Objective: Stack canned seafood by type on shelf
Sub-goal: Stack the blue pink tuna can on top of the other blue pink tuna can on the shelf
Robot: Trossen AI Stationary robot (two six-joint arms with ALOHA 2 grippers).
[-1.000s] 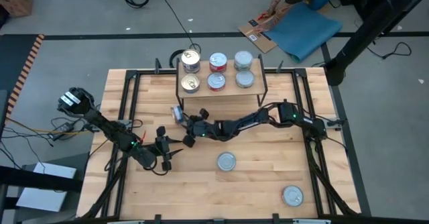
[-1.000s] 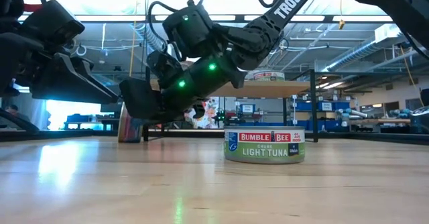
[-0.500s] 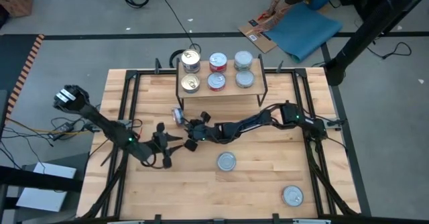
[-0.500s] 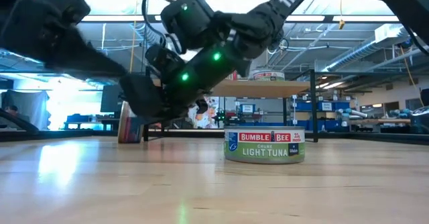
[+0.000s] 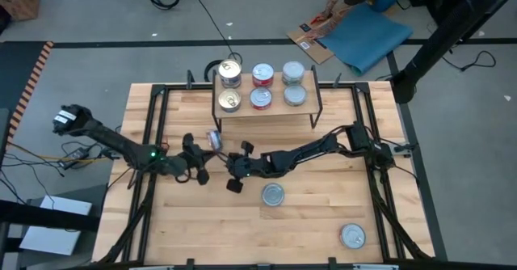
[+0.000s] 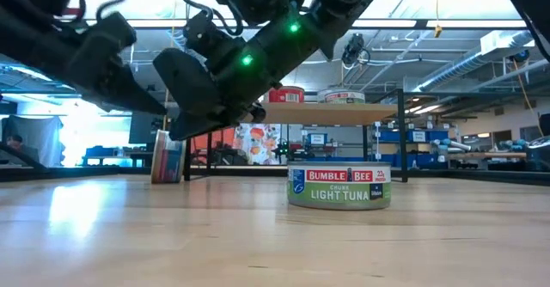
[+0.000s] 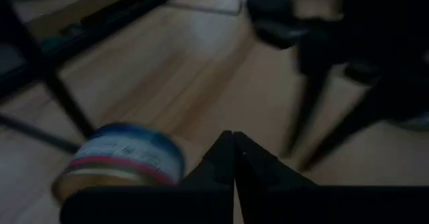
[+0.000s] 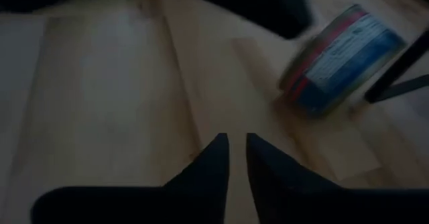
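Observation:
The shelf [image 5: 311, 108] stands at the table's far middle with several tins of canned seafood on it. A blue-and-red labelled tin [image 5: 214, 138] sits on the table by the shelf's front left leg; it also shows in the left wrist view [image 7: 120, 163] and the right wrist view [image 8: 342, 56]. My left gripper [image 7: 232, 137] hovers shut just to the near left of it. My right gripper [image 8: 236, 140] hangs above the table to its near right, its fingers a narrow gap apart with nothing between them. Neither gripper touches the tin.
A light tuna tin [image 5: 273, 195] lies flat on the table near the middle, close to my right gripper. Another silver-topped tin [image 5: 352, 236] lies near the right front corner. Black frame rails run along the table's sides. Bare wood spreads at the near left.
My left gripper has swung toward the table's far edge, rising a little, and now sits close to the tin by the shelf leg. My right gripper has drawn back from that tin toward the near edge and lifted higher above the table.

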